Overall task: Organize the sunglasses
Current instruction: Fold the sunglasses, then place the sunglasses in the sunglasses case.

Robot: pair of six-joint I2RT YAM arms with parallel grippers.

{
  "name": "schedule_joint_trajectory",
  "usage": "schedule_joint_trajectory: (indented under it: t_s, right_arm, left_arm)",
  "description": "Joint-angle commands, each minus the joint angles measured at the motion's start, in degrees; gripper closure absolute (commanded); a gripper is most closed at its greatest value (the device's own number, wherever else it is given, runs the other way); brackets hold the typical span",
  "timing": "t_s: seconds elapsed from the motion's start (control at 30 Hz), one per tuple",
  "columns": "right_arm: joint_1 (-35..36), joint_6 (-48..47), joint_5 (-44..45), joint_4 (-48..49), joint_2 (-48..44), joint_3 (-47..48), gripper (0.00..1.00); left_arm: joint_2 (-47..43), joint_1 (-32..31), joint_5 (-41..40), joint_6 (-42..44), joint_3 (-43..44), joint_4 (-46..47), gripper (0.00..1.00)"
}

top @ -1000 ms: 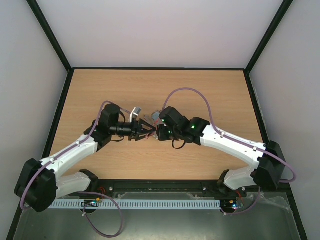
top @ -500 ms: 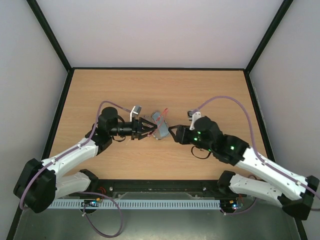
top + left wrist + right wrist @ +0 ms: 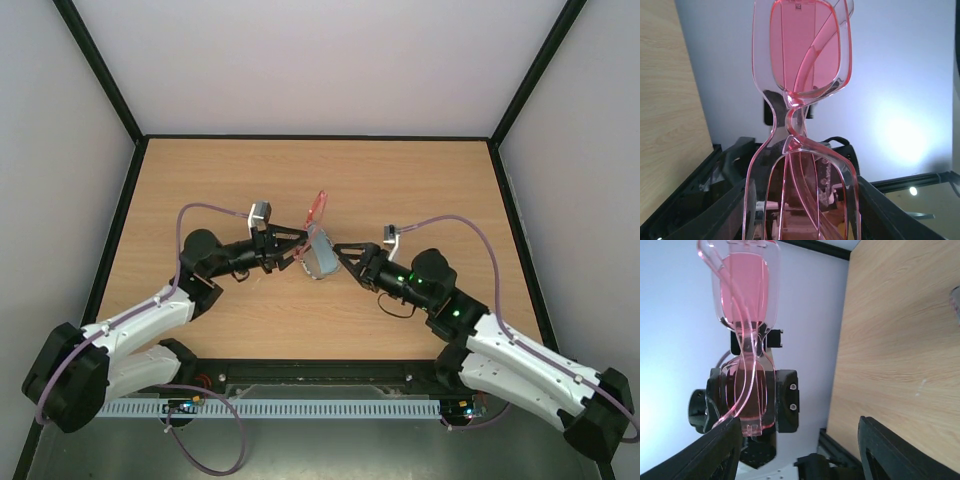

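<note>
One pair of sunglasses (image 3: 792,115), translucent pink plastic with pink lenses, is held up off the wooden table (image 3: 420,190) near its middle. The left gripper (image 3: 292,250) pinches it around one lens, while the other lens and the slim arms stick out free. The right gripper (image 3: 347,258) sits just beside the pair, facing it. Its fingers (image 3: 890,450) are spread wide with nothing between them. The step in hand looks like a two-handed tidy-up of the frame, probably folding or taking over the pair. To do it well, the left arm should hold steady while the right closes slowly on the frame edge or a temple. It should stay off the lens face, since the thin plastic will flex and could twist out of a hard or skewed pinch. Whether both arms already lie flat against the frame I cannot tell. As for containers, no open case or tray can be made out. A greyish object (image 3: 323,260) shows below the grippers in the top view, but I cannot tell whether it is a case or holds anything.
</note>
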Motion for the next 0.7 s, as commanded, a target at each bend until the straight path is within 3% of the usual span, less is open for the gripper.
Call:
schedule_joint_trajectory:
  t_s: [0.0,0.3,0.67]
  right_arm:
    - [-0.31,5.31,-3.27,12.63,3.51,1.68,0.35]
    - [-0.4,4.61,-4.13,14.24,10.1,6.92,0.38]
    - [-0.31,4.4,-5.78,14.89,16.36,9.98,0.52]
  left_arm:
    - [-1.34,-0.52,-2.45,-1.58,-0.7,8.03,0.58]
    - [-0.6,-0.74,-3.32,-0.37,-1.6,8.3,0.58]
    - [0.11,-1.15,-3.75,-1.15,-2.5,10.37,0.58]
